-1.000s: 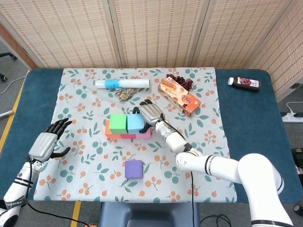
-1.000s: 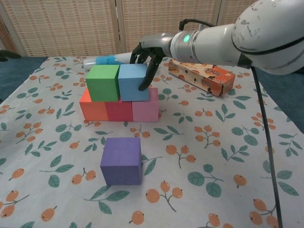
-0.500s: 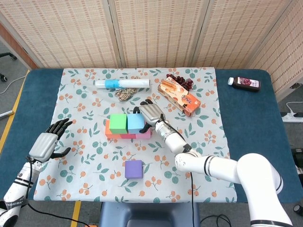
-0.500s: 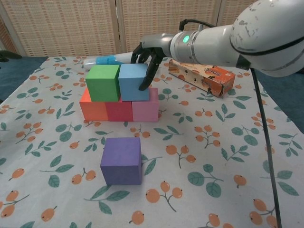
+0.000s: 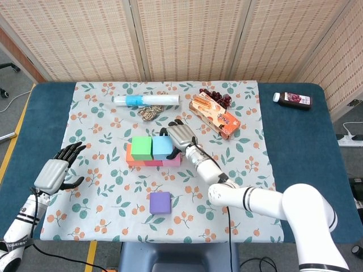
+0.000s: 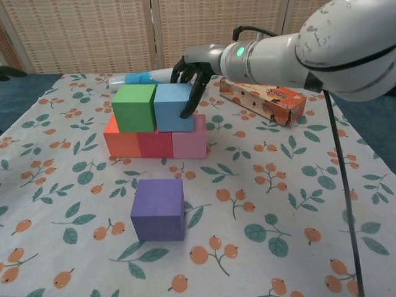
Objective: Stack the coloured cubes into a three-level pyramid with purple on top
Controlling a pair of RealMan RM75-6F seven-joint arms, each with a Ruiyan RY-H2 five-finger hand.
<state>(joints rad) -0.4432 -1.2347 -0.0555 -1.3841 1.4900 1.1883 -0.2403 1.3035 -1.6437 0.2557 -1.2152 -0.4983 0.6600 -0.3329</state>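
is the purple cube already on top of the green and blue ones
No, the purple cube sits alone on the cloth, in front of the stack.

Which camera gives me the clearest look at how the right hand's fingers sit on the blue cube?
The chest view: it shows the right hand from the side, with one finger lying down the blue cube's front face, near its right edge. The head view looks down on the back of the hand, which hides the contact with the cube.

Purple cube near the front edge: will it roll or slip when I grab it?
The purple cube has flat faces and sits square, so rolling looks unlikely. Its matte surface should grip well. It's probably light foam, so it may squash slightly.
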